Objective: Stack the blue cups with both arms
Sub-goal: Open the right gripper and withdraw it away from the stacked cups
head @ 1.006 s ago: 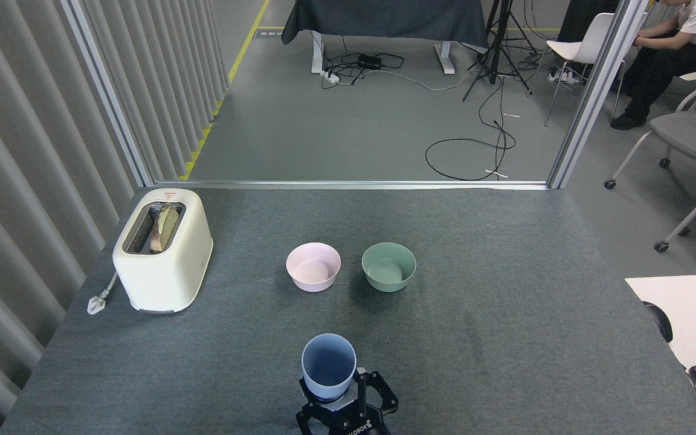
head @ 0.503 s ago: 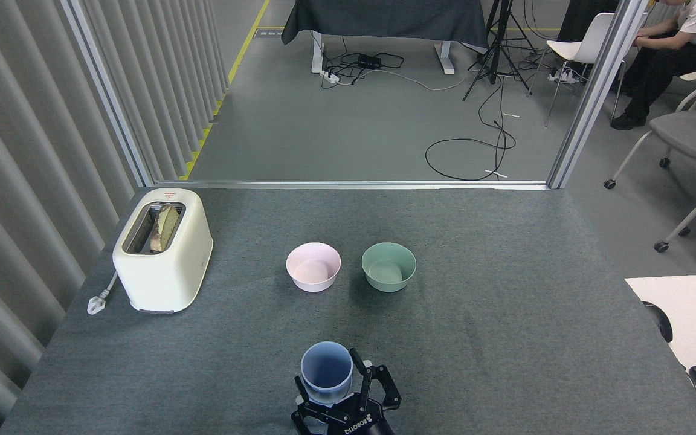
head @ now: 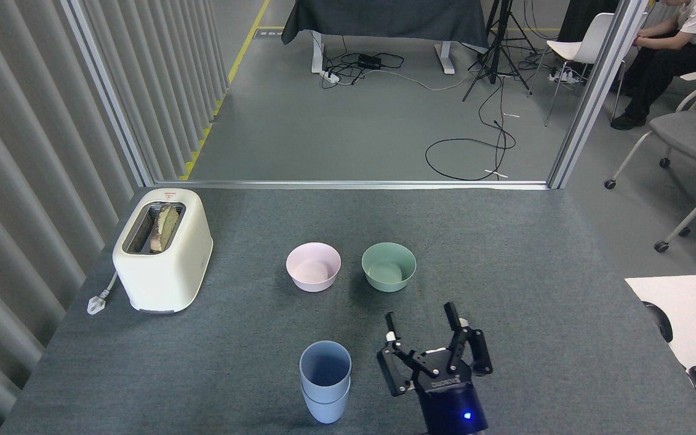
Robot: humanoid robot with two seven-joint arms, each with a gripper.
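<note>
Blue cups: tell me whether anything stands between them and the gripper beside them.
Nothing visible does. The blue cups stand nested on the table, and the gripper hangs just to their right with its jaws open and empty. Only bare grey cloth lies between them. The pink bowl and green bowl sit farther back.

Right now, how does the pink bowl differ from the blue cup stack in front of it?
The pink bowl is wide and shallow; the blue cup stack is taller and narrower. The pink bowl stands alone as a single piece, while the blue cup stack is one cup nested in another. The pink bowl sits farther back beside the green bowl; the blue cup stack is nearest the open gripper. Both stand upright, open side up, on the grey table.
</note>
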